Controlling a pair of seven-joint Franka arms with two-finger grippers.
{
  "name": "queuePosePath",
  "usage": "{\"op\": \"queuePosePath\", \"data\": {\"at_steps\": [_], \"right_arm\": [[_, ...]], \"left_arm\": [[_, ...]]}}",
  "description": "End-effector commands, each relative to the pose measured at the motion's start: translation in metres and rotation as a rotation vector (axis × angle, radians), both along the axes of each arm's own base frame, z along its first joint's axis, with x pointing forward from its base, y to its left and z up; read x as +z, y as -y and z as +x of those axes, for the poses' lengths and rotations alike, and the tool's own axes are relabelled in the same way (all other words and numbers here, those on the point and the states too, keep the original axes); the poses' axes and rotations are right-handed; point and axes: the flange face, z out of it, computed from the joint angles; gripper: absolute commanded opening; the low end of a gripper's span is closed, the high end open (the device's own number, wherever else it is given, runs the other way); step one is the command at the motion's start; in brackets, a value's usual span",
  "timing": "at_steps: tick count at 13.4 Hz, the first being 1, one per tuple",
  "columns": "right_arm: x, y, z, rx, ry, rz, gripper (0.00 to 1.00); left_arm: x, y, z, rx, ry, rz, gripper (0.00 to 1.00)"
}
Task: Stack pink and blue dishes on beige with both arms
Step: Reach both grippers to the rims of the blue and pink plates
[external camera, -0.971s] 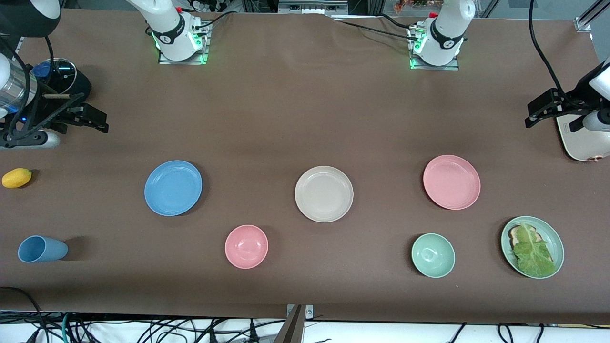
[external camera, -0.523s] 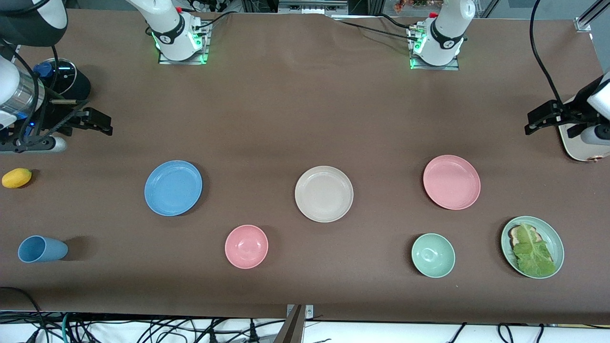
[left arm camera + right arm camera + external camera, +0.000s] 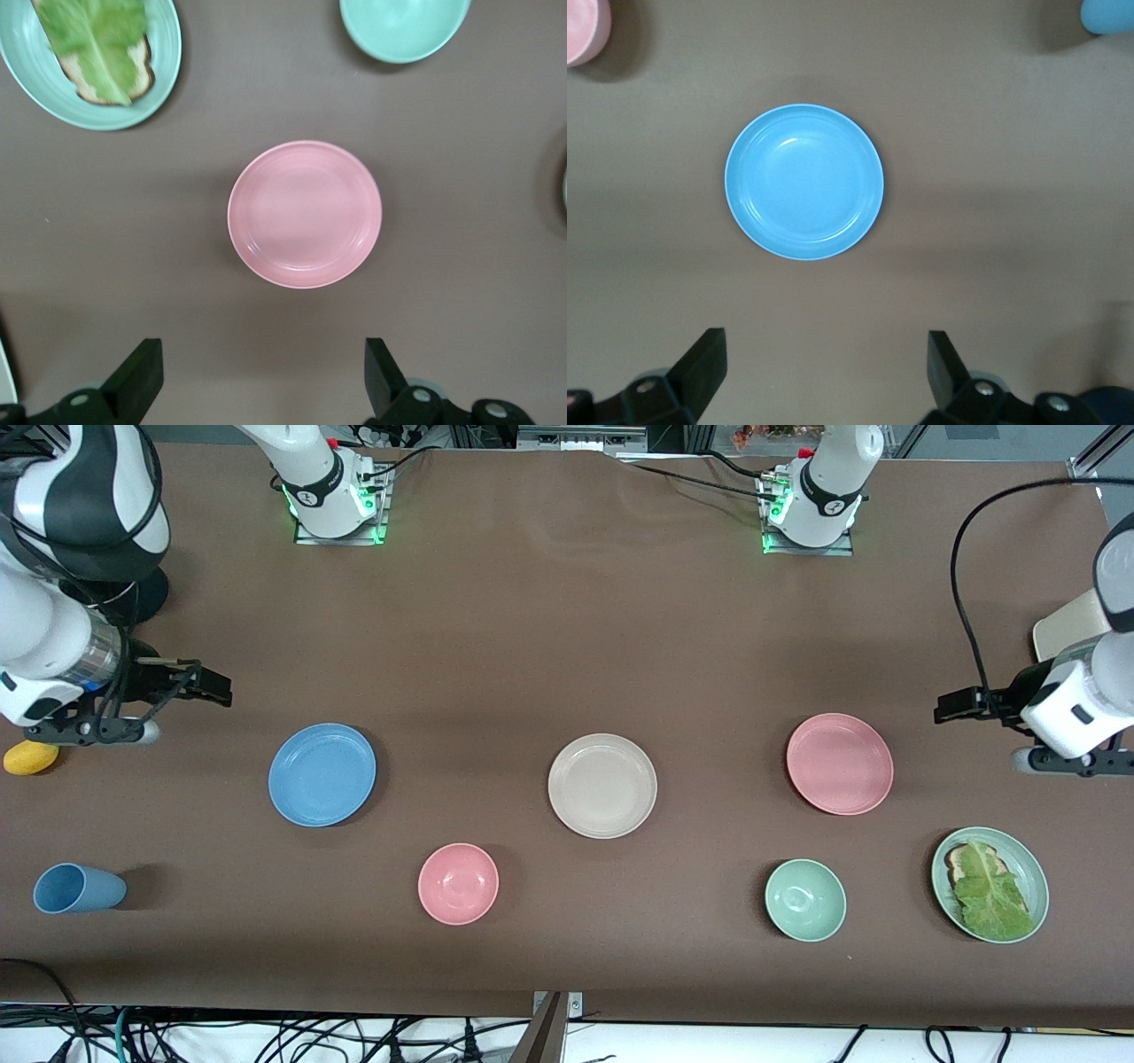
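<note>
over the last second both arms have swung in from the table's ends: the right gripper (image 3: pixel 208 688) now hangs over bare cloth near the blue plate (image 3: pixel 322 774), toward the right arm's end of the table, and the left gripper (image 3: pixel 955 710) hangs near the pink plate (image 3: pixel 840 763), toward the left arm's end. each wrist view shows its own plate centred ahead of fingers spread wide and holding nothing, the blue plate (image 3: pixel 804 181) in the right wrist view and the pink plate (image 3: pixel 305 213) in the left. the beige plate (image 3: pixel 602 785) lies between the two, well apart from both, and none of the three has shifted. so this looks like the approach to a double pick, with no stacking begun. a small white mark shows on each arm's base, probably a maker's logo, but it is too small to read; no other writing can be made out.
</note>
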Motion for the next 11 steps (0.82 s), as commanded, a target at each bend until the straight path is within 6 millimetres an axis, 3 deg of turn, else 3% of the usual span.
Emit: {"op": "queuePosePath", "data": {"at_steps": [1, 2, 6, 11], "right_arm": [[-0.029, 0.021, -0.004, -0.022, 0.011, -0.001, 1.00], [-0.042, 0.025, -0.005, -0.028, 0.019, -0.003, 1.00], [-0.072, 0.027, 0.005, -0.033, 0.042, -0.009, 1.00], [-0.136, 0.023, 0.030, -0.033, 0.088, -0.021, 1.00]], "left_arm": [[-0.057, -0.006, 0.021, 0.024, -0.070, -0.019, 1.00], [-0.065, -0.016, 0.021, 0.034, -0.081, -0.019, 1.00], [-0.130, -0.070, 0.023, 0.104, -0.068, -0.028, 1.00], [-0.197, -0.071, 0.001, 0.116, 0.017, -0.013, 1.00]]}}
